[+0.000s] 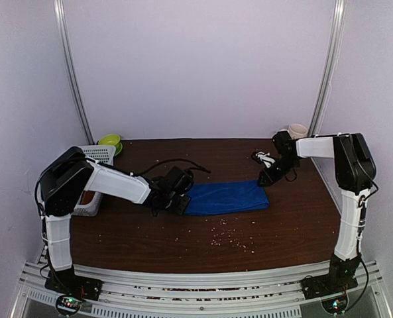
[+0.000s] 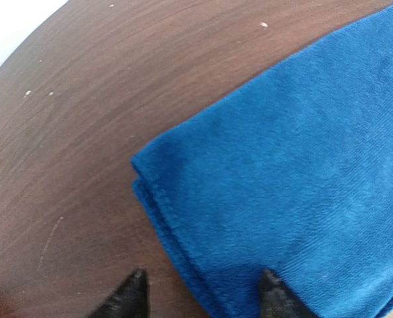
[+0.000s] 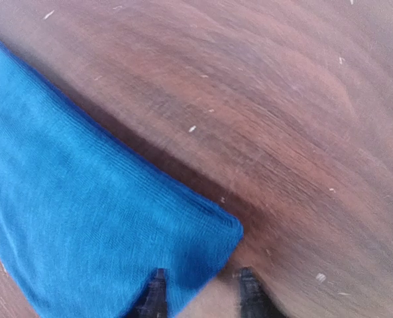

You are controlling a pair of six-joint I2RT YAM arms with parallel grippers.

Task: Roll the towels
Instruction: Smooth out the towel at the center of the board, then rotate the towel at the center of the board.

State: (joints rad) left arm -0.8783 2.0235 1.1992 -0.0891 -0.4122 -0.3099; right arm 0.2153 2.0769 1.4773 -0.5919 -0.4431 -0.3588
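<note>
Blue towel (image 1: 226,197) is lying folded flat mid-table, my two pincers standing at its ends.
I am holding my left pincer (image 2: 204,295) partly open at the towel's left end, one fingertip over the cloth, the other over bare brown table (image 2: 77,132), gripping nothing. My right pincer (image 3: 201,291) is hanging narrowly open, straddling the right-hand corner, one fingertip over blue, one over wood, also pinching nothing.
</note>
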